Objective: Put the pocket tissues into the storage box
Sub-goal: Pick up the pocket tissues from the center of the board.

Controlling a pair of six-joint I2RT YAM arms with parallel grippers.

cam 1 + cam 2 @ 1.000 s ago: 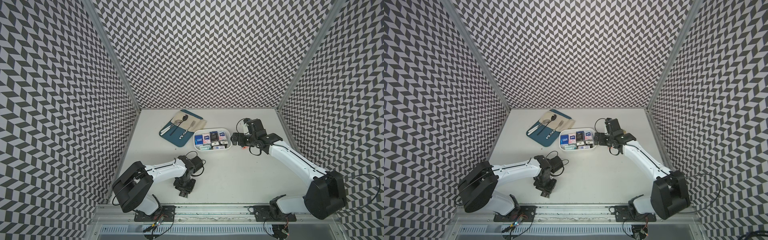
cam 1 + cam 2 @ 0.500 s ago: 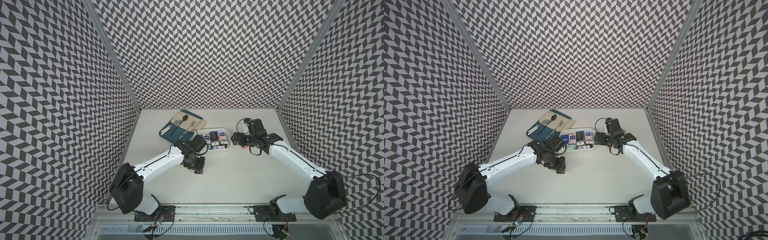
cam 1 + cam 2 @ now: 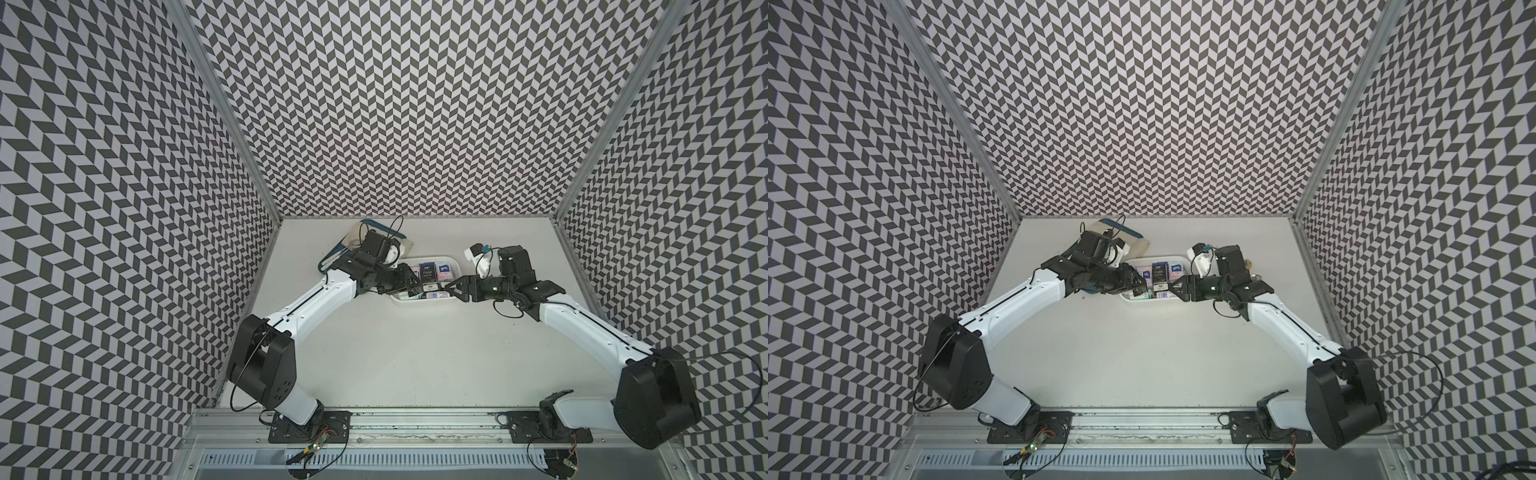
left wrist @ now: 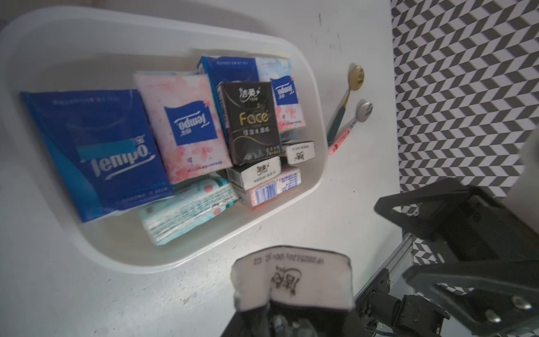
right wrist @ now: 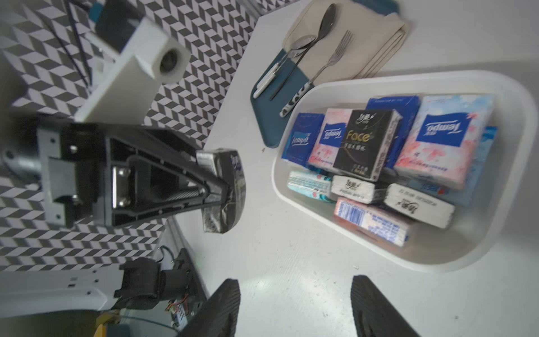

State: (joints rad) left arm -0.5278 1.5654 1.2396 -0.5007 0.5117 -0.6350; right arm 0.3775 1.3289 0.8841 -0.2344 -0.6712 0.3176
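We see a white table (image 3: 415,357) inside a booth of black-and-white chevron walls, with two white-and-black robot arms reaching in from its near edge. The storage box (image 5: 408,81), a low white tub with rounded corners, sits toward the middle of the table's far edge. Most of the pocket tissues (image 5: 437,137) lie inside it, packed close and partly stacked: a dark blue packet (image 4: 96,151), a pink-and-white one (image 4: 186,128), a black one lettered "Face" (image 4: 250,122) resting on top of others, and a teal one (image 4: 186,213) on its side along the box's near wall. The left gripper (image 5: 224,189) is clenched on one more black packet (image 4: 291,280), pinching it across its flat faces. This packet hangs close to the box's left end and is not lying in the box. The right gripper (image 5: 294,281) is at the box's right end with its two dark fingers (image 5: 224,303) spread apart and nothing between them. In both top views the two grippers face each other across the box. Toward the far left corner, just beside the box, lies a flat blue tray (image 5: 271,122) with a folded beige cloth (image 5: 370,43), and a fork (image 5: 335,55) and spoons rest on it. Off the box's right end, two small spoons (image 4: 356,77) lie side by side on the bare table, one with a gold bowl and one with a silver bowl.
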